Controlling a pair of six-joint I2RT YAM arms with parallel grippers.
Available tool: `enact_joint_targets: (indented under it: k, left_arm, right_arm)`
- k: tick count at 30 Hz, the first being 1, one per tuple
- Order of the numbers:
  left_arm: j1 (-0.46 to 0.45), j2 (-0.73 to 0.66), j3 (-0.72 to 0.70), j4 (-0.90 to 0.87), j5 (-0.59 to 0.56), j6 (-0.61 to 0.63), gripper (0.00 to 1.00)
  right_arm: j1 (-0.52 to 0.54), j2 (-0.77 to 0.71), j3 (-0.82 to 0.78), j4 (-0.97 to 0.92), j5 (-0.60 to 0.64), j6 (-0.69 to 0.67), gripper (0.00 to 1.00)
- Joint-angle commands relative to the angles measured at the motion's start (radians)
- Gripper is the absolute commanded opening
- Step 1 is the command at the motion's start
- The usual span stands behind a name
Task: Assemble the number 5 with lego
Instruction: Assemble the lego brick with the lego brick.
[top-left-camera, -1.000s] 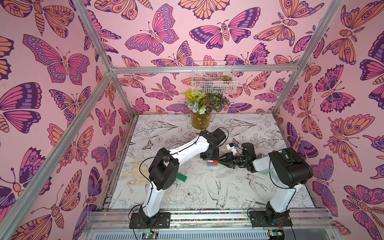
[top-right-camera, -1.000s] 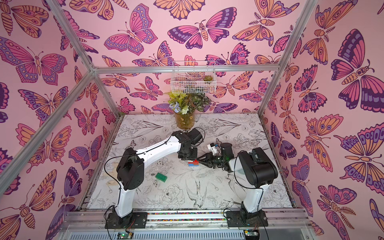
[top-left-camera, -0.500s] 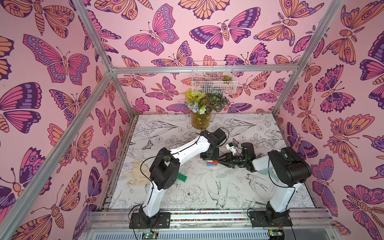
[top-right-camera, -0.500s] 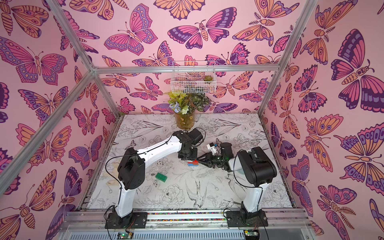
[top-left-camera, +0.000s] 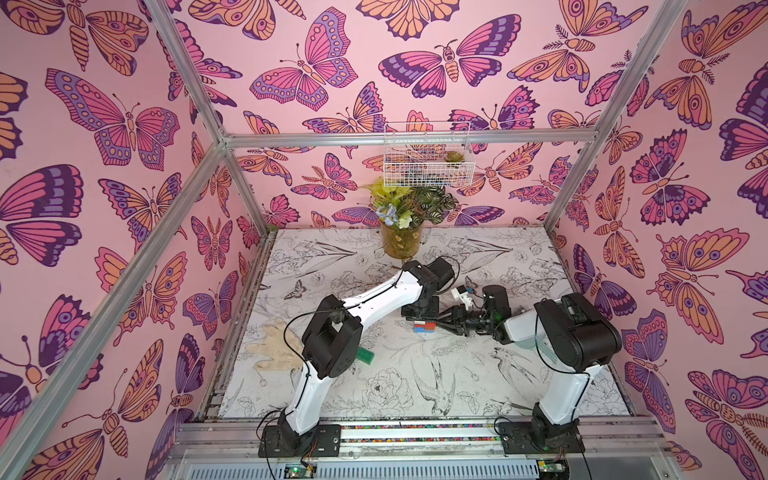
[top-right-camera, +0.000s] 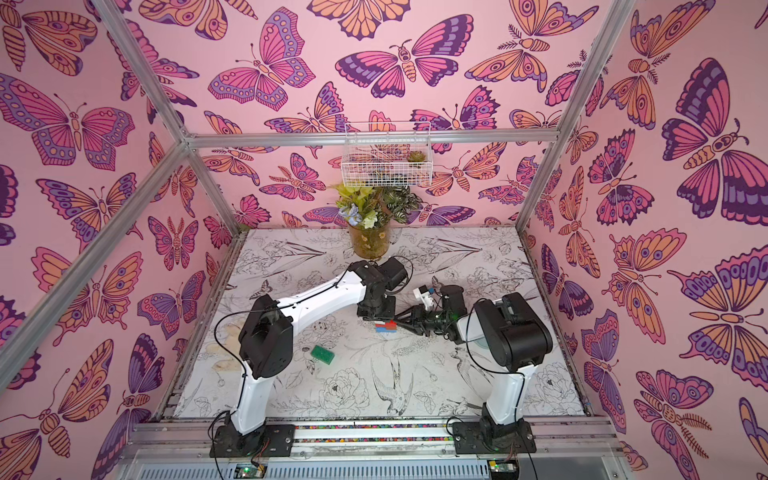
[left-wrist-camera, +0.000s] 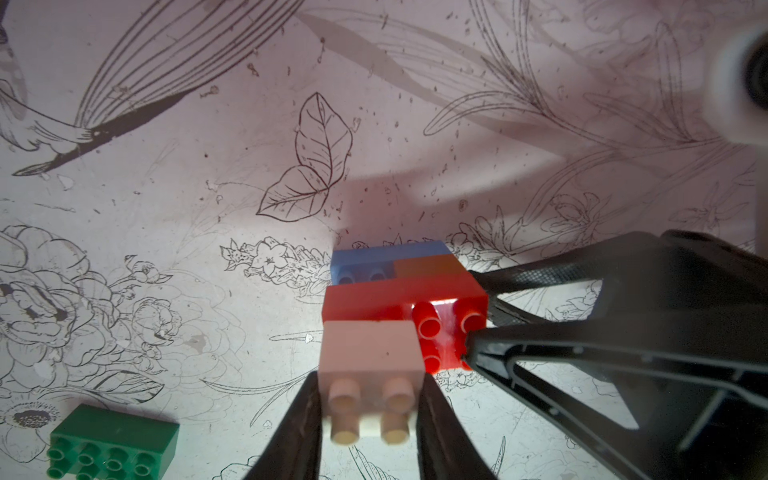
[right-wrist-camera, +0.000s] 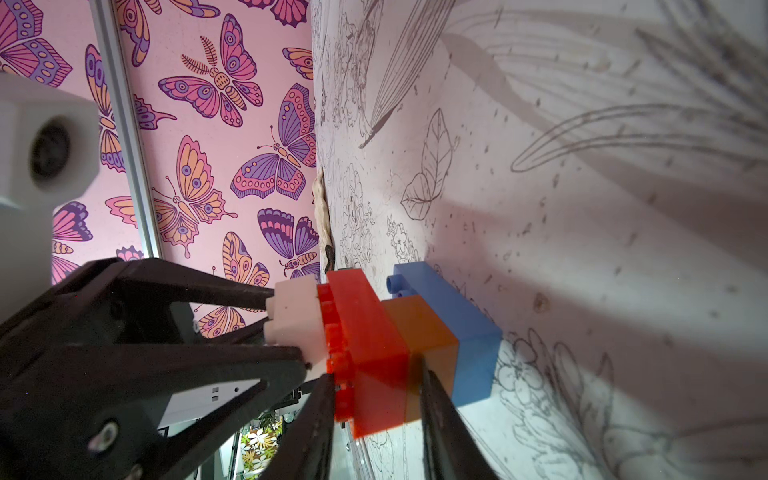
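Note:
A stack of lego stands mid-table (top-left-camera: 424, 327) (top-right-camera: 385, 327): blue brick (left-wrist-camera: 374, 257) at the base, orange brick (left-wrist-camera: 428, 266) on it, then the red brick (left-wrist-camera: 374, 303). The white brick (left-wrist-camera: 365, 349) sits against the red one's studs at one end. My left gripper (left-wrist-camera: 370, 386) comes down from above and is shut on the white brick (right-wrist-camera: 295, 320). My right gripper (right-wrist-camera: 376, 378) reaches in from the right, low and level, part open around the red brick (right-wrist-camera: 365, 340). The green brick (top-right-camera: 322, 354) (left-wrist-camera: 112, 446) lies alone on the table to the front left, partly under my left elbow (top-left-camera: 332, 345).
A vase of flowers (top-left-camera: 401, 241) stands at the back of the table, just behind my left wrist. A white wire basket (top-left-camera: 428, 160) hangs on the back wall above it. A beige glove lies on the mat at the left edge.

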Motion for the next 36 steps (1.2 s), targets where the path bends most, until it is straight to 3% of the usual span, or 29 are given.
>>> enact_joint_targets:
  k: [1, 21, 36]
  left_arm:
    - [0.001, 0.092, -0.026, -0.005, 0.035, 0.000, 0.25]
    - [0.031, 0.094, -0.025, 0.006, 0.120, -0.035, 0.27]
    - [0.030, 0.154, 0.035, -0.041, 0.117, 0.103, 0.27]
  right_arm:
    - [0.016, 0.056, -0.007, -0.088, 0.064, -0.011, 0.35]
    - [0.019, 0.068, -0.010, -0.075, 0.061, 0.000, 0.34]
    - [0.019, 0.079, -0.003, -0.076, 0.056, -0.001, 0.34]
